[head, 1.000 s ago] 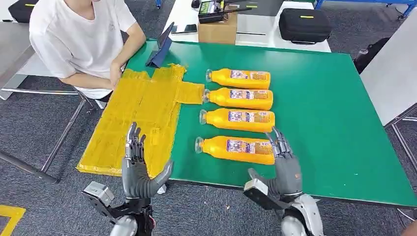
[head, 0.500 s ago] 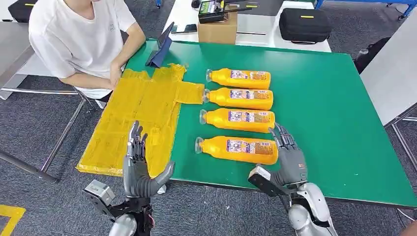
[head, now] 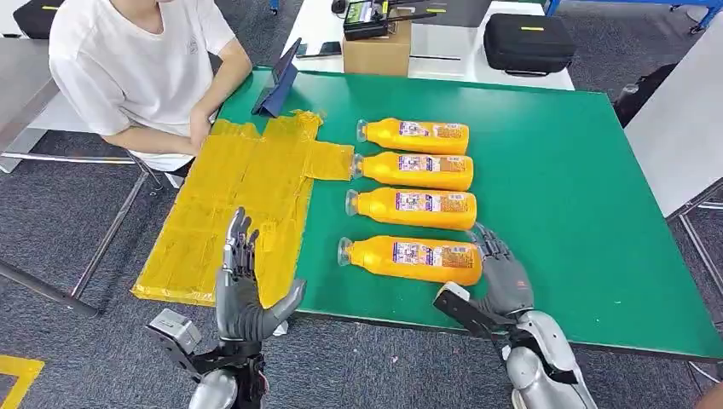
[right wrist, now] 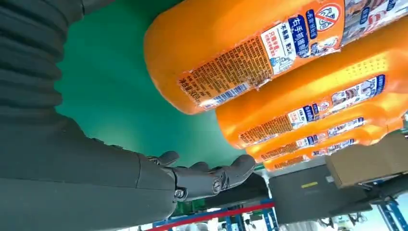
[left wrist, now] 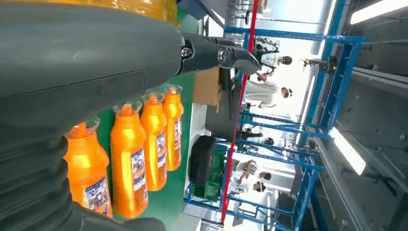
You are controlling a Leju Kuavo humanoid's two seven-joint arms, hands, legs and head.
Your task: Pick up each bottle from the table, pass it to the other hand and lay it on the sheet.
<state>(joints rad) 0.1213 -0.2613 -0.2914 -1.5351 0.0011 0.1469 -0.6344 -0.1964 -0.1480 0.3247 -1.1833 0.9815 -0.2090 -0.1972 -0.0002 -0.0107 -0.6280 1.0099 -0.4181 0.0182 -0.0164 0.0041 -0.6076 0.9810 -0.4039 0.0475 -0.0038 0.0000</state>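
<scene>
right hand [head: 501, 274] spread beside nearest bottle [head: 411, 259] base — left hand [head: 241, 285] spread, empty.

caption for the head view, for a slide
Right hand open at the base of the nearest of four orange bottles; yellow sheet bare.

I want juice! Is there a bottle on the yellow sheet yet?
No, the sheet is bare; all four bottles lie on the green table.
</scene>
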